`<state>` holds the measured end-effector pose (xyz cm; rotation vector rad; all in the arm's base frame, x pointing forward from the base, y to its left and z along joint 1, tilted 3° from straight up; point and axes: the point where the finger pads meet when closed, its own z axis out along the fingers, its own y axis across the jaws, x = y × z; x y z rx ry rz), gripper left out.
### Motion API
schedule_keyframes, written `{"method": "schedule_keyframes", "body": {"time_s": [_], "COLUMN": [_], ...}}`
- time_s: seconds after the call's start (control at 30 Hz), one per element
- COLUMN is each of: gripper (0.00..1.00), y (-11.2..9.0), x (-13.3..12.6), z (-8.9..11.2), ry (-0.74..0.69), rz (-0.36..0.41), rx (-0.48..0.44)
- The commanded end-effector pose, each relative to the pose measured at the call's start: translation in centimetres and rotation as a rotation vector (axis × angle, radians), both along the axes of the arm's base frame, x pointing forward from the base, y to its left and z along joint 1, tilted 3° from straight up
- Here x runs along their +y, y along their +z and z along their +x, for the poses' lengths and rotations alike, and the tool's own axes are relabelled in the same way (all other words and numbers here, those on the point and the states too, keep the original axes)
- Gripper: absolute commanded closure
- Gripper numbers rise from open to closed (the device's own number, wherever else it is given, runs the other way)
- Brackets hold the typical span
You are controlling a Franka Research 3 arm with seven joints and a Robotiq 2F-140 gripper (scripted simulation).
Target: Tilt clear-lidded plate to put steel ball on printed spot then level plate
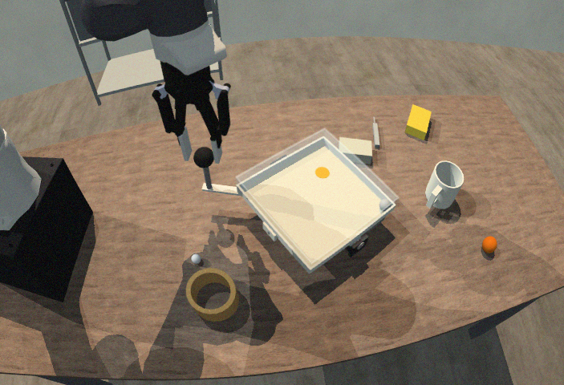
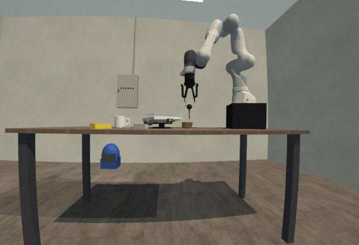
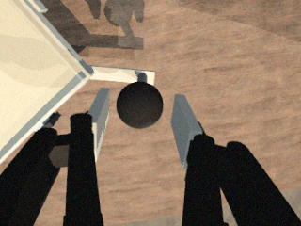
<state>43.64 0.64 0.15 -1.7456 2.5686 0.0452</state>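
The clear-lidded plate (image 1: 318, 200) sits mid-table on a pivot stand, with a cream floor and an orange printed spot (image 1: 322, 172) near its far corner. The steel ball (image 1: 384, 204) rests in the right corner, apart from the spot. A lever arm sticks out from the plate's left corner and carries an upright post with a black knob (image 1: 203, 156). My gripper (image 1: 200, 153) hangs just above the knob, partly open. In the wrist view the knob (image 3: 139, 104) lies between the fingers with a gap on each side. From the side, the fingertips (image 2: 189, 101) stand just over the knob (image 2: 189, 106).
A small white ball (image 1: 195, 258) and a tan ring (image 1: 212, 293) lie in front of the lever. A grey block (image 1: 356, 148) sits close to the plate's far corner, beside a thin stick (image 1: 375, 132). A yellow block (image 1: 418, 121), white mug (image 1: 444, 182) and orange ball (image 1: 488, 244) stand right. The black pedestal (image 1: 32, 227) is left.
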Motion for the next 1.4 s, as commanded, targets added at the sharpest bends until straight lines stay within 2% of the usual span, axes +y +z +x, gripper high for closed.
{"method": "schedule_keyframes", "body": {"time_s": [0.0, 1.37], "gripper": [0.64, 0.64], "y": [-0.1, -3.2], "x": [0.0, 0.1], "z": [0.1, 0.3], "ry": [0.001, 0.001], "rz": [0.001, 0.001], "rx": [-0.003, -0.003]}}
